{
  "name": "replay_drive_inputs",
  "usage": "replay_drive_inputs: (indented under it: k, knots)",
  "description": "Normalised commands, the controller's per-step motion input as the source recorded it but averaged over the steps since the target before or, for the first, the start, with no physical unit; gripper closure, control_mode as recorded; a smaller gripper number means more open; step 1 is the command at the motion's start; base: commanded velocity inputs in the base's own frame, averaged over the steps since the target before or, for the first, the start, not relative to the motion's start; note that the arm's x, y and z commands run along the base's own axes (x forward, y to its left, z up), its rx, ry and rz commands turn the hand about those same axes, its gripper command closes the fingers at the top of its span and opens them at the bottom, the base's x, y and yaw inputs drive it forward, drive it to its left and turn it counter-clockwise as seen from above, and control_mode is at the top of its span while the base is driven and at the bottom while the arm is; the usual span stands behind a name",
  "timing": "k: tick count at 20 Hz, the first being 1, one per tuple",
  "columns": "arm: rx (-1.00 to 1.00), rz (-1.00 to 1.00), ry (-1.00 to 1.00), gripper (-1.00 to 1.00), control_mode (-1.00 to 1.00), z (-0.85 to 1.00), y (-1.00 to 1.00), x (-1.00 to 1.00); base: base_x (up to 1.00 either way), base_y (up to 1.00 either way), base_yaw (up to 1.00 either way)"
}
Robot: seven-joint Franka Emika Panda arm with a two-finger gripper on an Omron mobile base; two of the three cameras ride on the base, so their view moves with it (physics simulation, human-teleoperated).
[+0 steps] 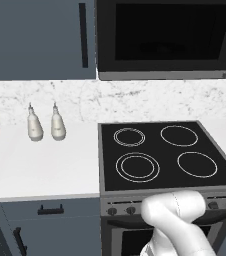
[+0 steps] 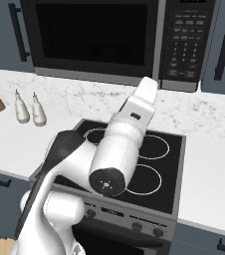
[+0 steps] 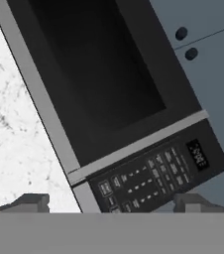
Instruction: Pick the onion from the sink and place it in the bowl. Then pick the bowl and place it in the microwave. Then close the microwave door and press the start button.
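Microwave [image 2: 114,42]: black, wall-mounted above the stovetop [image 1: 165,155]; door [image 3: 99,74] shut flush, dark glass window. Keypad [image 3: 153,178] to the door's right in the right base view, just ahead of the gripper [image 3: 111,202]. Fingertips [image 3: 32,202] spread apart, nothing between them. Two pale bottles [image 1: 46,125] stand on the white counter [image 1: 40,165], left of the stovetop.

Black wall-mounted microwave [image 2: 117,37], microwave door [image 2: 92,35] closed.
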Motion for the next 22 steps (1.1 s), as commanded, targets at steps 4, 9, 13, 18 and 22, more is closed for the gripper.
replay_drive_inputs:
  k: [4, 9, 13, 18, 22]
  knots:
    - [0.32, 0.21, 0.06, -1.00, -1.00, 0.00, -0.30, 0.29, 0.00, 0.00, 0.00]
    - [0.07, 0.39, 0.00, -1.00, -1.00, -0.07, 0.27, 0.50, 0.00, 0.00, 0.00]
    - [0.10, 0.34, 0.04, -1.00, -1.00, -0.29, 0.00, 0.42, 0.00, 0.00, 0.00]
    - [0.09, 0.06, 0.01, -1.00, -1.00, -0.09, -0.13, 0.19, 0.00, 0.00, 0.00]
    - [0.03, 0.00, 0.06, -1.00, -1.00, -0.01, 0.00, 0.48, 0.00, 0.00, 0.00]
